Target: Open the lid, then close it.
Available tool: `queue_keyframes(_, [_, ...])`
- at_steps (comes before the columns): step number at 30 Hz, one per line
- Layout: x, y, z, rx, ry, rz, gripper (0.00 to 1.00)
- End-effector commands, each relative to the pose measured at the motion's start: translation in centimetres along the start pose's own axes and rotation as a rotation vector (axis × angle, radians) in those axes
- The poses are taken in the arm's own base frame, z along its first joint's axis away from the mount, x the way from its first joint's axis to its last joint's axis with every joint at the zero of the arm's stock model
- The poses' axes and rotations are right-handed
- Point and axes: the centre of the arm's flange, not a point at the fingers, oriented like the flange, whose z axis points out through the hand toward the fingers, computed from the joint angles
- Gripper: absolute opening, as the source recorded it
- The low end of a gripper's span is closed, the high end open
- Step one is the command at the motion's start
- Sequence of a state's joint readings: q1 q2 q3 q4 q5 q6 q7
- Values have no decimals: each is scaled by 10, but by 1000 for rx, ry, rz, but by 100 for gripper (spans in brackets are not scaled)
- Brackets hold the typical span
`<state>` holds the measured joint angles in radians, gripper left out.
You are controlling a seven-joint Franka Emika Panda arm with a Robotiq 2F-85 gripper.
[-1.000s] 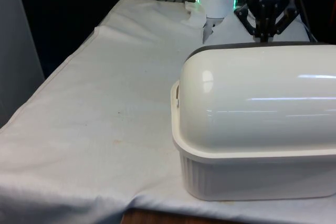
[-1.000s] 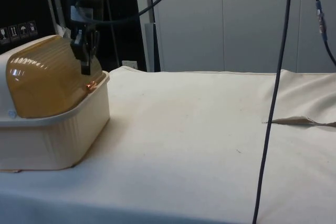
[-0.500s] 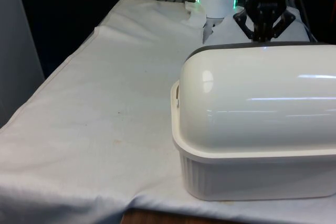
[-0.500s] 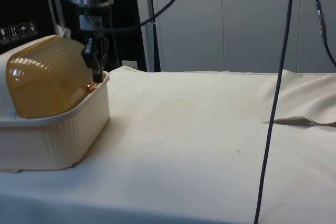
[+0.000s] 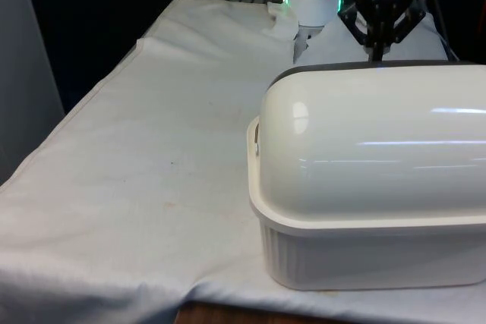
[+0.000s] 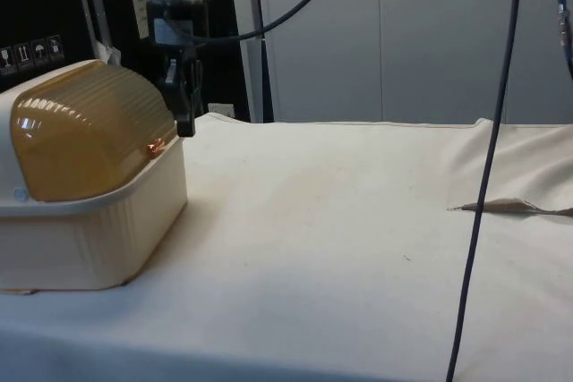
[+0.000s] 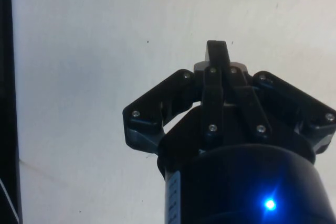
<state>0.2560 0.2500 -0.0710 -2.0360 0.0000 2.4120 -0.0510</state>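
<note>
1. Change since the earlier frames: in the side view the gripper [image 6: 185,118] has drawn away from the lid [image 6: 85,140], off its ribbed face and out past the box's lip; a second ago it hung against that face, close above the small orange handle [image 6: 156,146]. In the front view it sits a little higher behind the box [image 5: 372,256] than half a second ago.

2. Lid state: the lid lies fully down on the box, amber in the side view, glossy white from behind in the front view. By its present lie it is closed; I cannot judge from this alone whether the open-and-close cycle is finished.

3. Governing relation: the handle lies just below the fingertips and back toward the box, near but apart. The lid's long axis runs crosswise to the line from gripper to handle, so any further approach would meet the handle square on.

4. Gripper state: the wrist view [image 7: 217,51] shows the two fingers pressed together with no gap, nothing pinched between them, white cloth [image 7: 94,51] beneath. No contact with lid or box is visible.

5. Judgement: if reopening is required, the fingers must part first and return down toward the handle; if not, the gripper stands clear.
</note>
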Motion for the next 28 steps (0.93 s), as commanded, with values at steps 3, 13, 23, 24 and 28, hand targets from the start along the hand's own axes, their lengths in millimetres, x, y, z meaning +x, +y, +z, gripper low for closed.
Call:
queue_keyframes(3, [-8, -2, -2, 3, 0, -6, 0])
queue_keyframes(13, [-8, -2, -5, 5, 6, -4, 25])
queue_keyframes(23, [-8, -1, -5, 2, 4, -5, 74])
queue_keyframes(24, [-7, -2, -5, 5, 8, -4, 74])
queue_keyframes(28, [-8, -1, -5, 4, 5, -4, 98])
